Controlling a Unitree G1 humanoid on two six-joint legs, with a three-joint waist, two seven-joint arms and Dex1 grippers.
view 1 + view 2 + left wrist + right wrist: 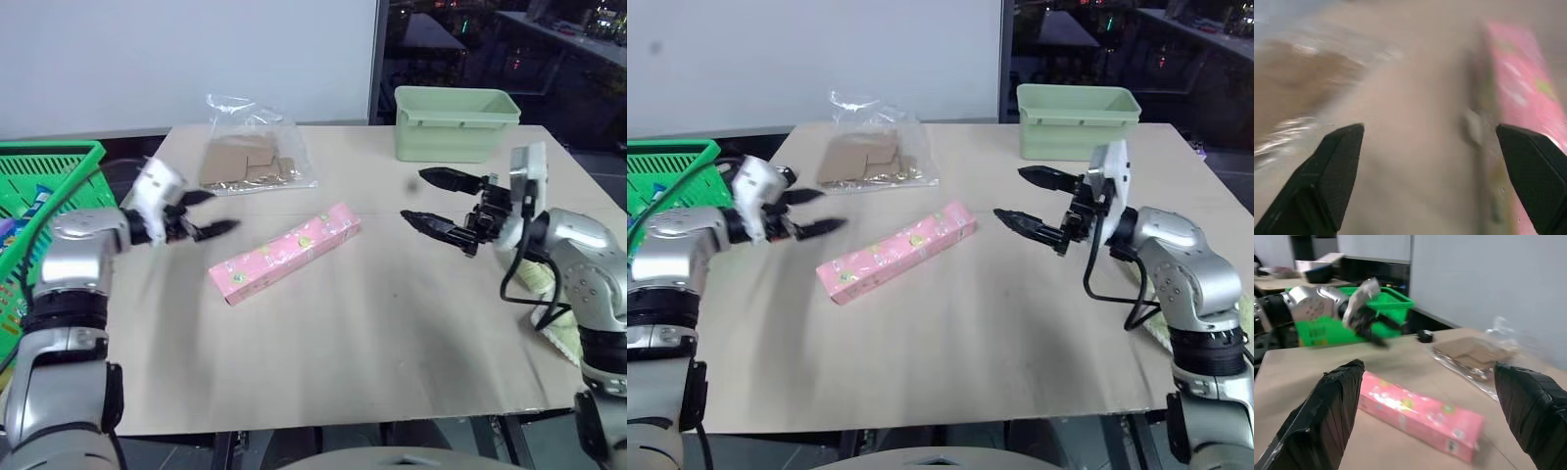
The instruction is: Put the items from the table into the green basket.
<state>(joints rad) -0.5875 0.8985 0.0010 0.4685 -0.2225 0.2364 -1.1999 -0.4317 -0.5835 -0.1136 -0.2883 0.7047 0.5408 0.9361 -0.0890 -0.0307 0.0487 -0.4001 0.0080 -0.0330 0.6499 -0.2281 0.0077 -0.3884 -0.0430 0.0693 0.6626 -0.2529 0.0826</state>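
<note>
I see both grippers, left [208, 212] and right [431, 201], spread wide and empty, flanking the pink box [284, 253] on the table [343, 333].

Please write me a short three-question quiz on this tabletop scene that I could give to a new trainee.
1. True or false: the pink box lies on the table between the left gripper and the right gripper.
2. Which container stands at the table's far edge? A) the pale mint tub B) the green basket C) a cardboard crate
3. Fill in: the clear bag holds brown ______ pieces.

Key:
1. True; both grippers are open and hold nothing.
2. A; the green basket stands off the table's left side.
3. Cardboard.
</note>
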